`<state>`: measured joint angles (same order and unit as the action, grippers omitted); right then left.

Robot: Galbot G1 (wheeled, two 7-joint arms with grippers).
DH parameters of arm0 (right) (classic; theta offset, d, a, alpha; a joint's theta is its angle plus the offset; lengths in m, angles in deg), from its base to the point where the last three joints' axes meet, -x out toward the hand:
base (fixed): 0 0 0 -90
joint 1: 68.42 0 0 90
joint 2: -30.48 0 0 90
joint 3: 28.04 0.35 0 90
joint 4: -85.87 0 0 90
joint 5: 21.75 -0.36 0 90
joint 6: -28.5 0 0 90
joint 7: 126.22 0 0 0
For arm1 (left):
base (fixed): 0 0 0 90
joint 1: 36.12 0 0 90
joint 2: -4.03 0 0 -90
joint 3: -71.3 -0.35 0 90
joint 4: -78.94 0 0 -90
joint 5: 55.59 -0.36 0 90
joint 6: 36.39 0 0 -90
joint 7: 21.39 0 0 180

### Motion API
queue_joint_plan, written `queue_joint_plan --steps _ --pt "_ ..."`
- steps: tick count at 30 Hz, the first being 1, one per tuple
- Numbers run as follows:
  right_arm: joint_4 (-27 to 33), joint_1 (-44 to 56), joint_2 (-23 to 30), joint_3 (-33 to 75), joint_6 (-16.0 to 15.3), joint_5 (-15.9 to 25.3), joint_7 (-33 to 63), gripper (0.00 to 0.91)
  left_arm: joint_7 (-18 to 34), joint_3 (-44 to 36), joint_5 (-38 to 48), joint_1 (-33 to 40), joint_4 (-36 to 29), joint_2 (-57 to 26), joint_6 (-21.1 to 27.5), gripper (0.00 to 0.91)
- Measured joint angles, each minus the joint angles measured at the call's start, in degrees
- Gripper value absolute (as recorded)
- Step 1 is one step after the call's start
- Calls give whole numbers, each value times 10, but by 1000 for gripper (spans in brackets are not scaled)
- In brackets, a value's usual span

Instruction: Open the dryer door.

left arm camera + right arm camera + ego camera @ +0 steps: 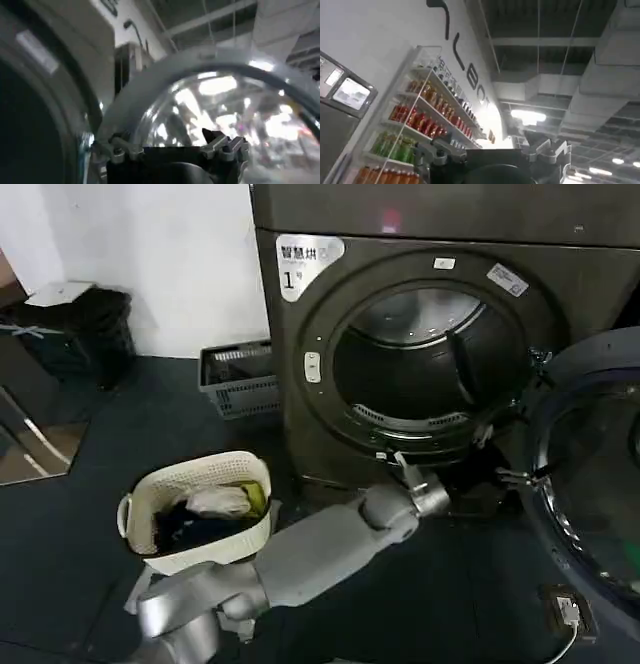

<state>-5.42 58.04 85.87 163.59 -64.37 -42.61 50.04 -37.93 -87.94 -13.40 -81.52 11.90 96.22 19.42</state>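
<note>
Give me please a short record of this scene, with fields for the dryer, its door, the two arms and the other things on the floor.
dryer: dark grey-brown front loader, drum opening exposed
dryer door: swung open to the robot's right, chrome rim and tinted glass facing the camera
left end effector: low in front of the dryer, just below the opening, fingers open, holding nothing
right end effector: pointed up toward the ceiling, fingers apart, holding nothing
laundry basket: white, clothes inside, on the floor to the left
grey crate: beside the dryer, against the wall
</note>
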Motion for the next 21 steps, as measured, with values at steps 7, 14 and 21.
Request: queue_joint_plan --steps 7,14,21 --pt "-3 -5 0 -7 0 2 0 907 -11 1 6 -3 -42 -15 -32 907" --pt "-3 -8 -3 -11 0 5 0 907 -11 7 8 -7 -75 -79 -40 907" --pt "-4 -11 -8 -15 0 7 0 907 -7 10 10 -9 -112 -136 -38 907"
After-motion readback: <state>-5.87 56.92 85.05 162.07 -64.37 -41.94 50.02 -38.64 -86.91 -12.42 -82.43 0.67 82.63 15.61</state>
